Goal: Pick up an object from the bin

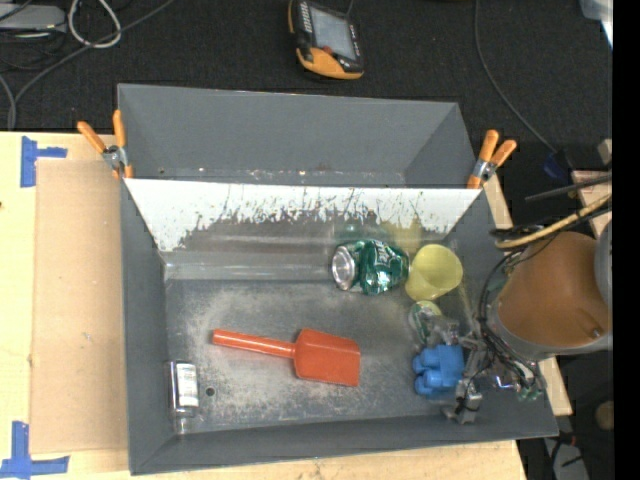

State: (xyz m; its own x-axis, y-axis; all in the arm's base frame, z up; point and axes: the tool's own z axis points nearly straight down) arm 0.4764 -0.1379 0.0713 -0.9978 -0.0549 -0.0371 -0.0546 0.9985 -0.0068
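Note:
My gripper (468,393) is low in the bin's near right corner, reaching in from the right. Right beside it on the left, touching or nearly so, lies a lumpy blue plastic toy (436,370); I cannot tell whether the toy is in its grasp. Just above the toy lies a small clear greenish piece (425,316). A yellow cup (436,271) lies on its side further back, next to a crushed green and silver can (366,266).
An orange scoop (310,354) with a long handle pointing left lies in the middle of the bin floor. A small silver rectangular object (184,385) sits near the front left corner. The arm's orange cover and cables hang over the right rim.

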